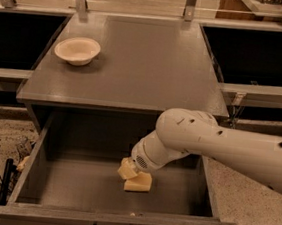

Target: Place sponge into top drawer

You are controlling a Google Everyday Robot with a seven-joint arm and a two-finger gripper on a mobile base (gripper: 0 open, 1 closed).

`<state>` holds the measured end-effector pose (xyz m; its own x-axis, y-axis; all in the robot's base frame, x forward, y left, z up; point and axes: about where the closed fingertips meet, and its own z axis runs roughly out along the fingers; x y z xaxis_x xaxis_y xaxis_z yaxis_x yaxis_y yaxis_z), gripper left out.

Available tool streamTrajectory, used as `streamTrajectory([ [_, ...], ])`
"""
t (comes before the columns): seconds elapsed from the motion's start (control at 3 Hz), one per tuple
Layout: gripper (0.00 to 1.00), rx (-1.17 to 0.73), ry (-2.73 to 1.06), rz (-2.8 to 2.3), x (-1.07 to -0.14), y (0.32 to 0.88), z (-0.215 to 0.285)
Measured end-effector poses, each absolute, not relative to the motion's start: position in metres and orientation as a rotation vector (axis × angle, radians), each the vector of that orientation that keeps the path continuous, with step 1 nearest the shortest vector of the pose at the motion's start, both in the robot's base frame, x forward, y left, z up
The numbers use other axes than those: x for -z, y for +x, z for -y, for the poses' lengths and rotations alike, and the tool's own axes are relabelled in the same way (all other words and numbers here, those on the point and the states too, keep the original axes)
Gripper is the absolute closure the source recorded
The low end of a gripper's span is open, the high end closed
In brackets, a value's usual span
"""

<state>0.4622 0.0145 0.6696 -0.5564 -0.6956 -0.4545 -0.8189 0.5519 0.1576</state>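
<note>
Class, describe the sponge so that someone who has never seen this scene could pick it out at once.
Find the grey cabinet, whose top drawer stands open at the front. In the drawer, near the middle, is the sponge, held in the gripper on the white arm. It is a small pale yellow block, unlike the round cream bowl on the cabinet top.

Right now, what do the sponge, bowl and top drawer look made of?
Sponge: pale yellow foam, matte, held in the gripper inside the drawer. Bowl: cream, smooth, slight sheen; ceramic or plastic, unclear. Top drawer: dark grey flat matte panels; likely painted metal or laminate.
</note>
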Motion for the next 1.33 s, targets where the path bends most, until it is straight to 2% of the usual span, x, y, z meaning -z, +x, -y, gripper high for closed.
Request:
streamTrajectory([
  [1.33, 1.0, -0.536, -1.17, -2.55, -0.607, 0.456, -0.014],
])
